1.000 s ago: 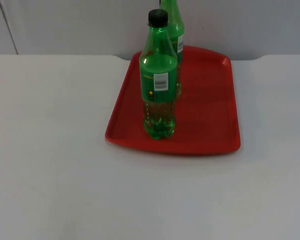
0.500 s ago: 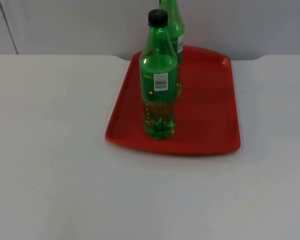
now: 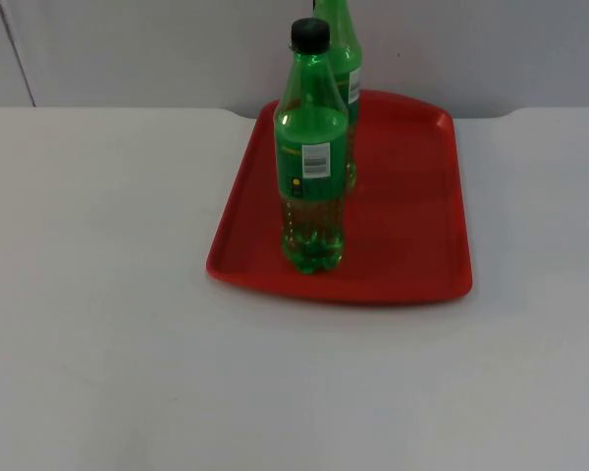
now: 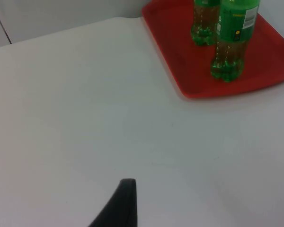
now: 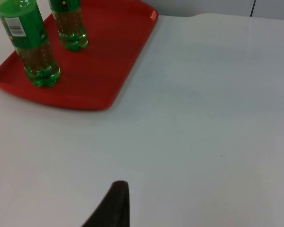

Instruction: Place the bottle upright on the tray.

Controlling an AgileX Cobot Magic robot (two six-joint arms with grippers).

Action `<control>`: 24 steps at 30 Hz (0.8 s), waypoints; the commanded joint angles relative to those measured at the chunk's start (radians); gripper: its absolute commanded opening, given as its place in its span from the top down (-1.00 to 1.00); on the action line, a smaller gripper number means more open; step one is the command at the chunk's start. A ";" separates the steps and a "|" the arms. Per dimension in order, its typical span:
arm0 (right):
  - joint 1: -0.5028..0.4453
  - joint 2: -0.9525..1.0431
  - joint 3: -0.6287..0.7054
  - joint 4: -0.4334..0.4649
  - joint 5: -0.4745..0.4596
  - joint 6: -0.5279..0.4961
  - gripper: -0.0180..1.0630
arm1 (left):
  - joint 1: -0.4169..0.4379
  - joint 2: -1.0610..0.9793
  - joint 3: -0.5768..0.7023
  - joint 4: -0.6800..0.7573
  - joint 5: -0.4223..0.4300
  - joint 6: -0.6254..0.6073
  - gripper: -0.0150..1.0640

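The near stretch of the white table [image 3: 108, 373] lay bare and matte, faintly grey under the room's even light. From each wrist camera one black fingertip stood high over this surface: the left gripper [image 4: 120, 203] hung above the table well short of the tray, on its left side, and the right gripper [image 5: 111, 205] hung likewise on the tray's right side. Both arms waited, well apart from everything on the tray. With a single fingertip of each in sight, I could not tell whether either pair of jaws was open or closed.

Past the middle of the table, toward 12 o'clock, sat the red tray [image 3: 412, 226], flat on the surface, its raised rim rounded at the corners and its far edge close to the table's end. On it, near the front rim at about 7 o'clock of the tray's centre, the bottle [image 3: 312, 157] stood upright: green plastic, a black cap, a white barcode label, its lobed base resting on the red floor. Just behind it at 12 o'clock a second bottle [image 3: 342, 69] stood upright too, green, also on the tray and near its middle, the two close but apart at their bases in the wrist views.

Beyond the table's far edge rose the grey wall [image 3: 157, 49], plain, with a dark vertical seam at its left.
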 commanded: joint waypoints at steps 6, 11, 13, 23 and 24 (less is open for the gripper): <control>-0.003 -0.004 0.002 0.004 -0.008 -0.007 -0.98 | 0.002 -0.005 0.005 0.005 0.004 -0.008 -0.98; -0.005 -0.004 0.002 0.004 -0.008 -0.007 -0.98 | 0.002 -0.005 0.005 0.005 0.004 -0.008 -0.98; -0.007 -0.004 0.002 0.004 -0.008 -0.007 -0.98 | 0.002 -0.005 0.005 0.005 0.004 -0.008 -0.98; -0.125 -0.004 0.002 0.004 -0.008 -0.007 -0.98 | 0.002 -0.005 0.005 0.006 0.003 -0.008 -0.98; -0.142 -0.004 0.002 0.004 -0.008 -0.007 -0.98 | 0.002 -0.005 0.005 0.006 0.003 -0.008 -0.98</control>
